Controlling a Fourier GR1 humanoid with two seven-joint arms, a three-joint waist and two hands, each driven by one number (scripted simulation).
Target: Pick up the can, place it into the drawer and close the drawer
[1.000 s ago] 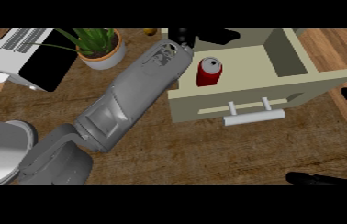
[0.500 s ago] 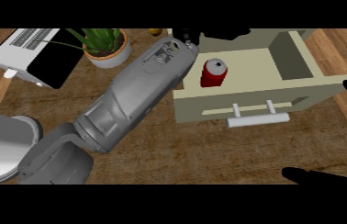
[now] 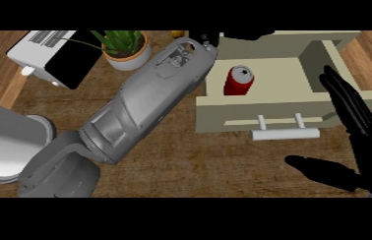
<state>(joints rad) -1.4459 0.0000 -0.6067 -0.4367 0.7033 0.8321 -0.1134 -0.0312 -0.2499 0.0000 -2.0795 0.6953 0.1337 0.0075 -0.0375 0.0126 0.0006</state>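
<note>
The red can [image 3: 238,80] stands upright inside the open cream drawer [image 3: 254,115], near its left wall. My left forearm reaches from the lower left up to the drawer's back left corner. The left hand [image 3: 208,38] shows only as black parts spread along the top edge, behind the can and not touching it. My right hand [image 3: 346,106] is open at the right edge, straight fingers upright beside the drawer's right front corner and thumb [image 3: 323,171] low over the counter. The drawer's white handle [image 3: 285,134] faces me, left of that hand.
A potted plant [image 3: 127,49] and a white appliance with a black face [image 3: 54,59] stand at the back left. A grey round object [image 3: 18,148] lies at the left edge. Brown wooden counter [image 3: 218,165] spreads in front of the drawer.
My right hand has come up from the lower right corner to beside the drawer's right front. The can stays in the drawer; the left arm has barely moved.
</note>
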